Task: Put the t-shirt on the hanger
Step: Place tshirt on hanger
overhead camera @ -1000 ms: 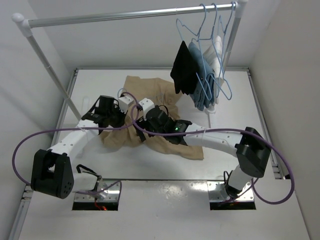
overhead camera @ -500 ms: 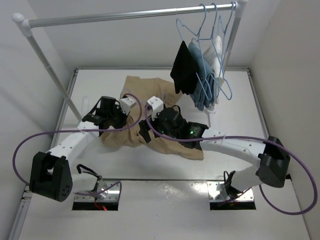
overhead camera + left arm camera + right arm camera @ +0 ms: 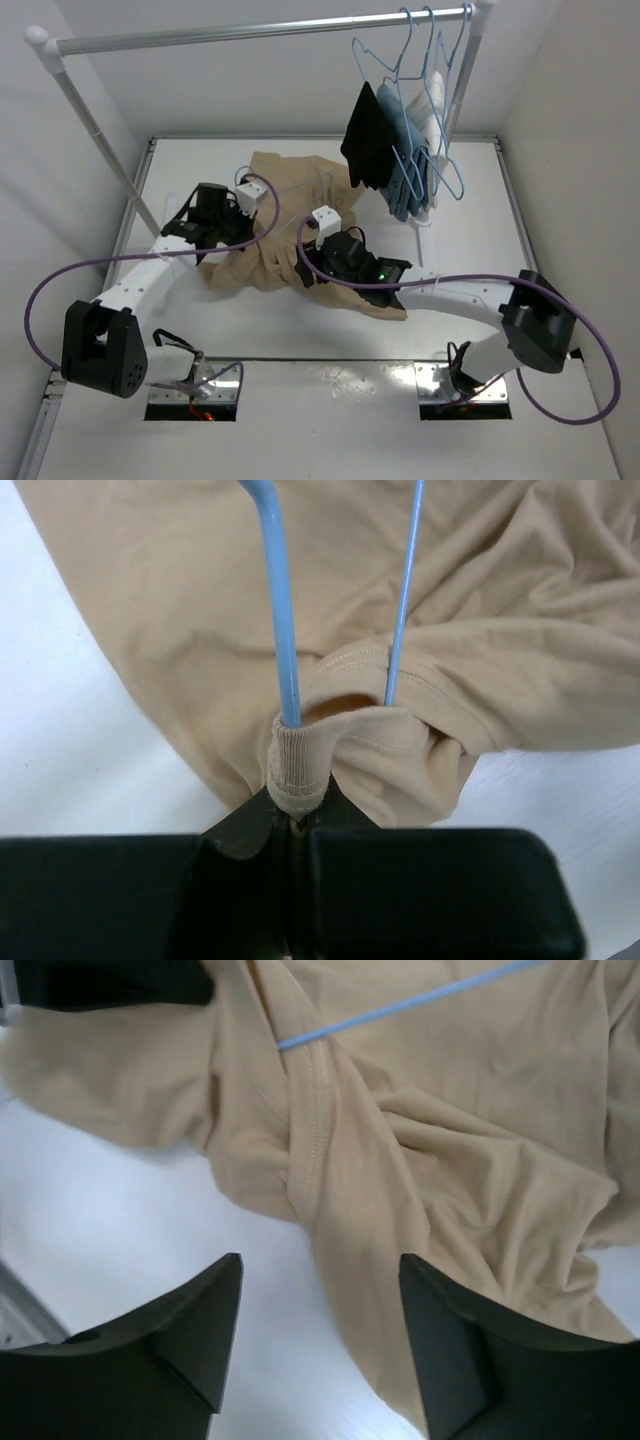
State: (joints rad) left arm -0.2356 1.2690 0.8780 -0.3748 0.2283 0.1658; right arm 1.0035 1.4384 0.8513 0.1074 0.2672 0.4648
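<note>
The tan t-shirt (image 3: 268,240) lies crumpled on the white table, mid-left. My left gripper (image 3: 236,215) is at its left part. In the left wrist view it (image 3: 297,815) is shut on the shirt's ribbed collar (image 3: 298,765), where the pale-blue hanger (image 3: 283,630) enters the cloth; a second wire of it (image 3: 403,590) runs alongside. My right gripper (image 3: 306,266) hovers over the shirt's near part. In the right wrist view it (image 3: 320,1270) is open and empty above the shirt (image 3: 440,1160), with one hanger wire (image 3: 400,1005) crossing the cloth.
A clothes rail (image 3: 250,30) spans the back, with a slanted post (image 3: 100,140) at the left. Hangers at its right end carry a black garment (image 3: 365,140), a blue one (image 3: 405,165) and a white one (image 3: 432,115). Purple cables loop over both arms.
My right gripper has moved right and toward the near edge, off the shirt's middle. My left gripper has shifted slightly toward the back, still shut on the collar.
</note>
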